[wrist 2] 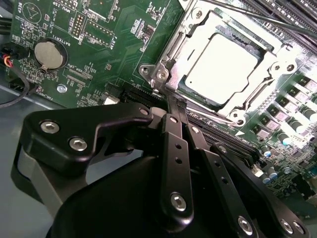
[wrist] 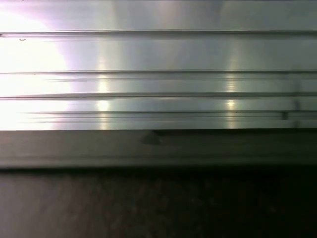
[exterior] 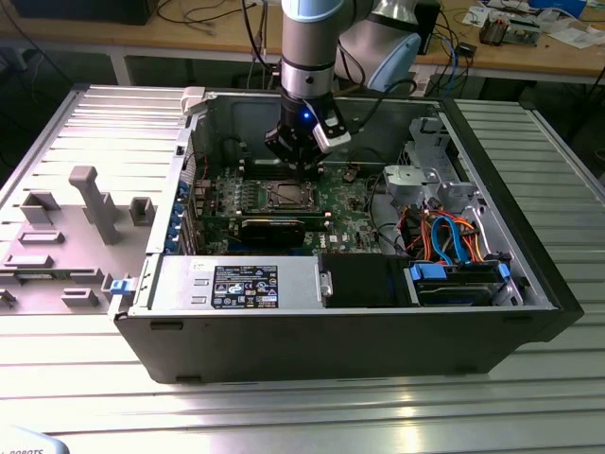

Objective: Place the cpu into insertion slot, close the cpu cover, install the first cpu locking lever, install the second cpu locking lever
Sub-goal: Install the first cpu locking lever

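Second wrist view: silvery square cpu [wrist 2: 221,68] (seated) under framing cpu cover [wrist 2: 174,45].

Open PC case [exterior: 359,326] on ribbed table [exterior: 284,416], pincer [exterior: 295,163] low over green board [exterior: 274,194], just behind insertion slot [exterior: 285,196]

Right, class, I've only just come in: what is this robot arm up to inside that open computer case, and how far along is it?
The robot arm has its gripper lowered into the open computer case, right at the edge of the insertion slot on the green motherboard. In the second wrist view the cpu already sits in the slot with the cpu cover closed around it. The fingers are pressed together by a corner of the cover.
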`<state>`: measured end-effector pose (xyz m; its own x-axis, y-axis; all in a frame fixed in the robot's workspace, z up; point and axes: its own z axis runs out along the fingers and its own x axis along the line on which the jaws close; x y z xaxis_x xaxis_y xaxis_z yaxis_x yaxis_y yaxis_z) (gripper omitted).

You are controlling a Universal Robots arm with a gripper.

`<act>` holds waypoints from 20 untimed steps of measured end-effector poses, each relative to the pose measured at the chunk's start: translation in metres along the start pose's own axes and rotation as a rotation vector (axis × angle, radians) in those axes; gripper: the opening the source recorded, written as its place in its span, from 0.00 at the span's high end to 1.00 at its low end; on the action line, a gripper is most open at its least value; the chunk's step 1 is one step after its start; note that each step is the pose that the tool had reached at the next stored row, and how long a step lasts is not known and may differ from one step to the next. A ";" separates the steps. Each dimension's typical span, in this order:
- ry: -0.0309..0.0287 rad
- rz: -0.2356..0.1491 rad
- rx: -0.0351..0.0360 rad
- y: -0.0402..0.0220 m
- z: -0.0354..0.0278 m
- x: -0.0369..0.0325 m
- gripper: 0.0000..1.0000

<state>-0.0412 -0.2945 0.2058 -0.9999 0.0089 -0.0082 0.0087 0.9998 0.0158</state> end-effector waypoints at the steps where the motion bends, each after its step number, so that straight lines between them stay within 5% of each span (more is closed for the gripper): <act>1: 0.0000 0.000 0.0000 -0.0001 0.0001 0.0000 0.89; 20: 0.0000 0.000 0.0002 -0.0016 0.0018 -0.0003 0.89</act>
<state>-0.0409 -0.2961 0.2040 -0.9999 0.0088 -0.0081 0.0087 0.9998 0.0155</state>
